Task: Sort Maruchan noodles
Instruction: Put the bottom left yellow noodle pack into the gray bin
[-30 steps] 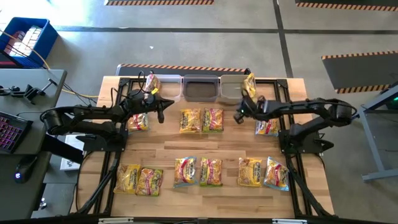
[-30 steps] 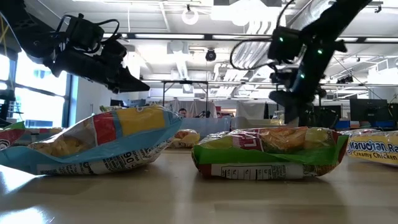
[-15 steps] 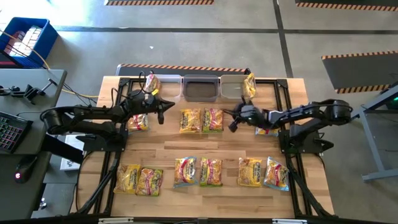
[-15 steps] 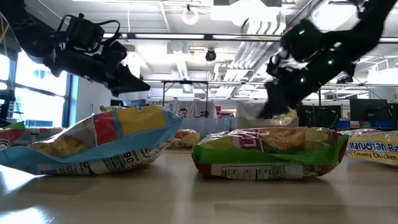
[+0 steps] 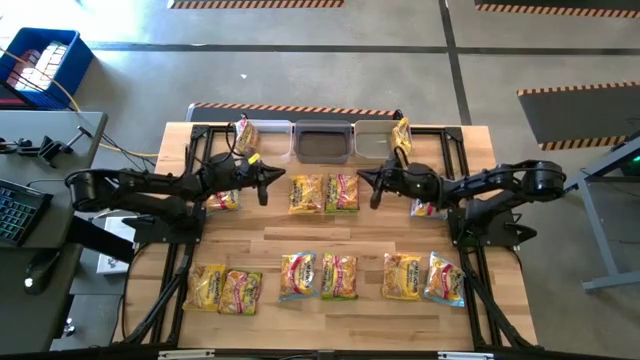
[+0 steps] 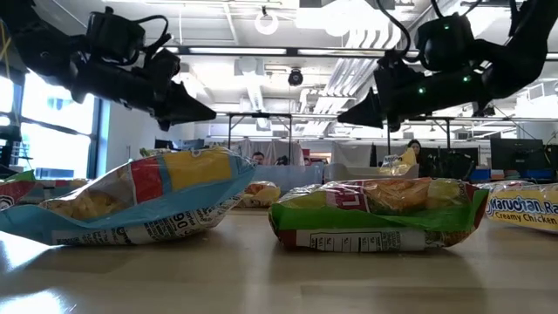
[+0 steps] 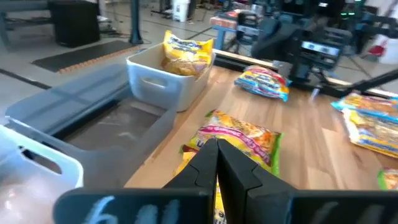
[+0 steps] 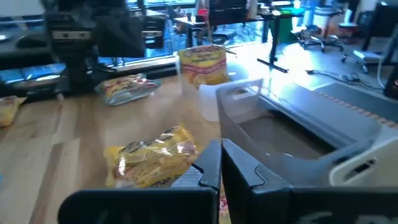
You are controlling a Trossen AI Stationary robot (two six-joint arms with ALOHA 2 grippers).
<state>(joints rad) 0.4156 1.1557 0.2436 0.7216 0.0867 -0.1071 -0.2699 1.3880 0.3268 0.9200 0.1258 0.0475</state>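
Left gripper [image 5: 265, 185] positioned left of frame centre in the high view, fingers pressed together, nothing held; poised above the table just left of a pair of noodle packets [image 5: 324, 193] lying side by side in the upper middle of the table. Right gripper [image 5: 368, 188] positioned just right of the same pair, fingers likewise together and empty, tips pointing toward the left gripper. In the low view, both grippers raised above the table [image 6: 261, 270], left gripper [image 6: 205, 113] at upper left, right gripper [image 6: 344, 118] at upper right, tips facing each other. Three bins [image 5: 324, 141] lined along the top edge of the table; one yellow packet [image 5: 245, 134] standing in the left bin, another [image 5: 402, 135] standing in the right bin, middle bin without packets. Single packet [image 5: 222, 199] under the left arm, another [image 5: 428, 207] under the right arm. Six packets in a row [image 5: 330, 278] across the lower part of the table, in three pairs. Closed fingertips beside the middle pair in both wrist views.
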